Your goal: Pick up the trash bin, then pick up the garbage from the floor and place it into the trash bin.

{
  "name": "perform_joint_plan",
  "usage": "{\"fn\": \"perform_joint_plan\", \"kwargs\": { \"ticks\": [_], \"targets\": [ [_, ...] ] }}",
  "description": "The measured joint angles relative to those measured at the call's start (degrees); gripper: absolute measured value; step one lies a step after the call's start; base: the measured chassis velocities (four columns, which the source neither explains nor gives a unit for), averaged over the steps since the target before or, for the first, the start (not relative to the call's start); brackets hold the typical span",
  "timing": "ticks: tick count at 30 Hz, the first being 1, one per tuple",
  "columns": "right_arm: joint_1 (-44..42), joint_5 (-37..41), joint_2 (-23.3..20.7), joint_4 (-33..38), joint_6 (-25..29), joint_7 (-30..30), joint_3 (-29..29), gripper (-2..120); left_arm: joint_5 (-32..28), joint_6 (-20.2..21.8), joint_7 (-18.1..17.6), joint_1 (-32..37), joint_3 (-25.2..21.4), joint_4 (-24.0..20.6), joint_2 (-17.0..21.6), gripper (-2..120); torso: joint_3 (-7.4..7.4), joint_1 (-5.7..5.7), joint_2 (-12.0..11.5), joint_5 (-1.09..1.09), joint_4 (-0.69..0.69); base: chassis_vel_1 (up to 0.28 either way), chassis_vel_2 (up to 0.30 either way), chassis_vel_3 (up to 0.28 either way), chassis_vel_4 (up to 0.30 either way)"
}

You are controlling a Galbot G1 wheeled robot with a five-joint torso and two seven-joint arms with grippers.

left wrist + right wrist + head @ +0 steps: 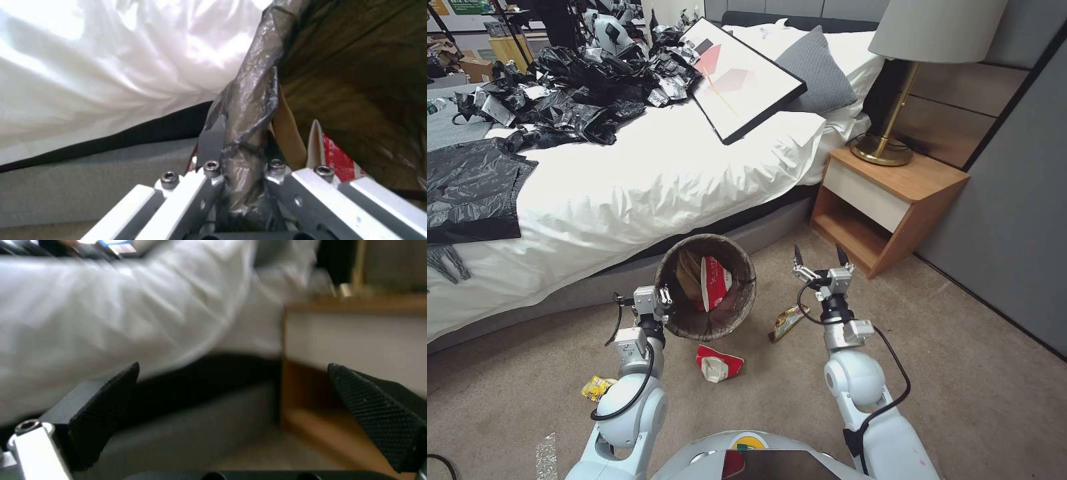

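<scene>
Left pincer (662, 298): pinching the bag-covered rim of the trash bin (740, 267) on its left side; in the left wrist view its fingers (212, 140) are pressing together on the brown liner (249, 110).
Trash bin: sitting tilted toward the robot, in front of the bed (627, 180), between the two arms; whether it is touching the carpet (960, 373) cannot be told.
Bin contents: a crumpled brown paper bag (688, 277) and a red and white wrapper (715, 281) are lying inside.
Right pincer (822, 257): hovering spread wide, holding nothing, just right of the bin and near the nightstand (887, 207); the right wrist view is showing both black pads (106, 413) well apart.
Garbage on floor: a red and white wrapper (718, 363) is lying just below the bin; a shiny brown and gold wrapper (788, 321) is lying beside the right arm, near the bin; a yellow wrapper (596, 387) is lying by the left arm.
Bed: carrying a heap of black plastic bags (580, 93), a framed picture (740, 77) and a grey pillow (817, 73).
Nightstand: carrying a lamp (914, 73).
</scene>
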Motion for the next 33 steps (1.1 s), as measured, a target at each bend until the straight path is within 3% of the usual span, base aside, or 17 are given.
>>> {"fn": "perform_joint_plan", "kwargs": {
  "ticks": [3,14,17,19,23,33],
  "targets": [
    [3.89,6.59,-1.01,-3.96,-7.20,3.37,-1.49,100,0.07,-0.01,-0.51,0.12,-0.19,0.00,-0.17,2,0.00,0.00,0.00,0.01,0.01,0.000,0.000,0.000,0.000],
    [11.18,13.13,-1.58,-13.40,-14.91,4.38,-3.32,100,0.82,-0.01,-0.73,0.22,-0.03,0.42,-0.73,2,0.01,0.00,0.00,0.01,0.01,0.000,0.000,0.000,0.000],
    [12.61,16.48,-1.70,-15.46,-18.55,4.26,-3.66,100,1.04,-0.01,-0.73,0.23,0.07,0.48,-0.79,2,0.01,0.00,0.00,0.01,0.00,0.000,0.000,0.000,0.000],
    [14.18,19.61,-1.98,-18.01,-24.04,4.48,-4.00,100,1.20,0.00,-0.73,0.23,0.18,0.70,-0.82,2,0.01,0.00,0.00,0.00,0.01,0.000,0.000,0.000,0.000],
    [15.96,20.88,-1.97,-22.64,-27.61,4.91,-4.52,100,1.37,0.00,-0.70,0.25,0.47,0.77,-0.95,2,0.00,0.00,0.00,0.00,0.00,0.000,0.000,0.000,0.000],
    [18.91,19.87,-0.73,-31.71,-29.08,3.88,-5.92,100,1.47,0.00,-0.67,0.31,0.42,0.99,-0.93,2,0.00,0.00,0.00,0.00,0.01,0.000,0.000,0.000,0.000]
  ]
}}
